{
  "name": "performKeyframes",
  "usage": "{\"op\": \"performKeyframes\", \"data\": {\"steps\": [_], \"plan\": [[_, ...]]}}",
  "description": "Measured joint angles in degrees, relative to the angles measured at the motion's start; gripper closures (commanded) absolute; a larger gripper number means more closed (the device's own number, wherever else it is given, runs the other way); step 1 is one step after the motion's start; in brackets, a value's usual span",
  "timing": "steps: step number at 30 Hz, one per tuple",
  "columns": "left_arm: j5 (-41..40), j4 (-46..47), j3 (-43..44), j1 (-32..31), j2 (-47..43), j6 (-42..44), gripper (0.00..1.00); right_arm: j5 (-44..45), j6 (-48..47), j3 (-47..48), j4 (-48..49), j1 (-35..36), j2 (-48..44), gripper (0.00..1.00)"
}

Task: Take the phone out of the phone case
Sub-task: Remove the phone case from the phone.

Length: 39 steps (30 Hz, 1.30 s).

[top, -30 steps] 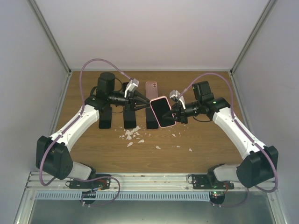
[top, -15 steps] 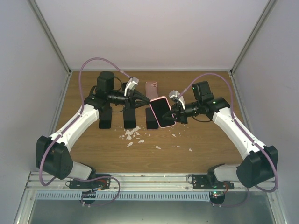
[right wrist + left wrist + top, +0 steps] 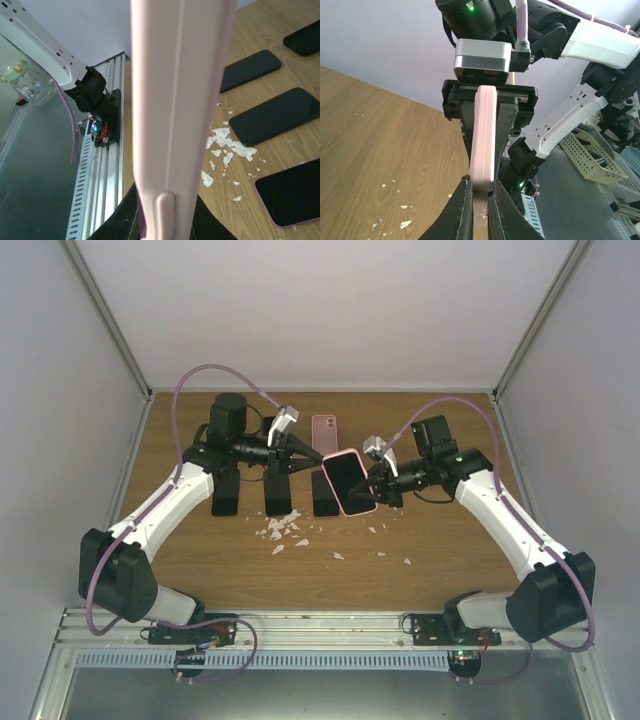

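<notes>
Bracing the phone [image 3: 347, 478] in mid-air between them, the right gripper [image 3: 374, 486] clamps one end as an anchor while the left gripper [image 3: 480, 192] pinches the rim of the pink case [image 3: 484, 130] at the opposite corner — presumably to peel it off — the phone not yet out.
</notes>
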Motion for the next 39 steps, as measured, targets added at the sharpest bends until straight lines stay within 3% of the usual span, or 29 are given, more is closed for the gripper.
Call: {"op": "performKeyframes", "data": {"steps": [11,16,23,39], "plan": [[-12.5,-1.8,0.3,0.1,1.8,2.2,0.99,-6.1,-5.7,-0.2,-3.7,2.7,-1.0,0.99],[-12.5,-1.5,0.3,0.7,1.8,2.6,0.73,-6.1,-4.8,-0.2,-3.3,2.6,-1.0,1.00],[-7.0,2.2,-1.4,2.7,0.1,-0.6,0.54,-3.1,1.3,-0.4,1.2,1.0,-1.0,1.00],[-5.0,2.3,-1.6,0.7,-2.1,1.0,0.51,2.0,6.7,-2.0,5.3,0.7,-1.0,1.00]]}}
